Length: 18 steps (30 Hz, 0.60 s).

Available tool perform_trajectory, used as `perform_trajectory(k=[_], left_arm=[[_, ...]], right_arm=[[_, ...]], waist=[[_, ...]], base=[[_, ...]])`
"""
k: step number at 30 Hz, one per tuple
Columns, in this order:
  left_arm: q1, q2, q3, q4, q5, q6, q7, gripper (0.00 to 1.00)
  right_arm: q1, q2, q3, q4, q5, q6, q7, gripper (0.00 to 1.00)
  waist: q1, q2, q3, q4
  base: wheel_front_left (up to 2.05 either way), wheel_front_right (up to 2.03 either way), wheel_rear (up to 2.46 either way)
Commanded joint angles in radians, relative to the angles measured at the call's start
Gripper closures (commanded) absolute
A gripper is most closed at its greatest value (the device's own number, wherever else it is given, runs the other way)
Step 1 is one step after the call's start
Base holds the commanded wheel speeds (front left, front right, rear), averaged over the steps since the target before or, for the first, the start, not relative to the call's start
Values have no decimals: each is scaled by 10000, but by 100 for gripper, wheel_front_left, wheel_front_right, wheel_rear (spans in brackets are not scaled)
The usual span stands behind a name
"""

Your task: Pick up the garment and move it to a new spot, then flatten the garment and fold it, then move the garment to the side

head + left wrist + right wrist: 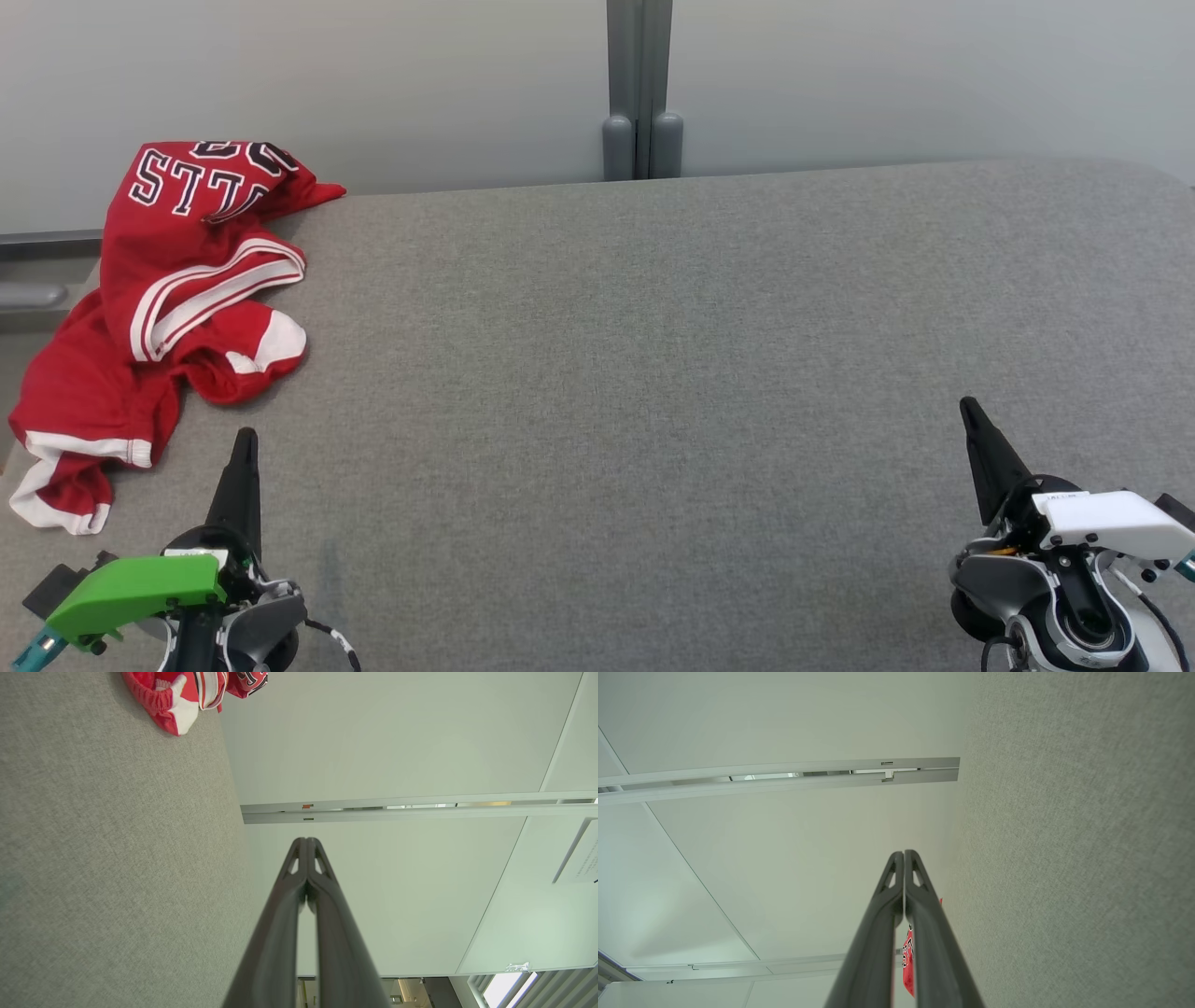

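Garment [177, 308]: red with white trim, crumpled at the far left corner of the worktop [653, 373]. Its near end seems to drape over the left edge. Left gripper [245, 441] sits just short of the cloth, not touching. Right gripper [971, 409] is well apart at near right. Both sets of jaws are closed on nothing.

I judge the pickup not yet begun. Risks as I see them:
- Going in with closed jaws would shove the heap off the left edge.
- The hanging part could drag the rest down.
- A pinch into the bunch may catch several layers and make flattening harder.

Nothing here serves as a container; the garment lies loose.
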Motion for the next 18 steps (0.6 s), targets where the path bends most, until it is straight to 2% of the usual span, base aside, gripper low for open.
perform_trajectory(k=[1, 18], left_arm=[[-110, 16, 1, -18, -27, -28, 20, 100], [-110, 16, 1, -18, -27, -27, 20, 100]], right_arm=[[-55, -41, -8, -46, 67, 4, 15, 100], [-55, -41, -8, -46, 67, 4, 14, 100]], waist=[[0, 0, 0, 0], [0, 0, 0, 0]], base=[[0, 0, 0], [0, 0, 0]])
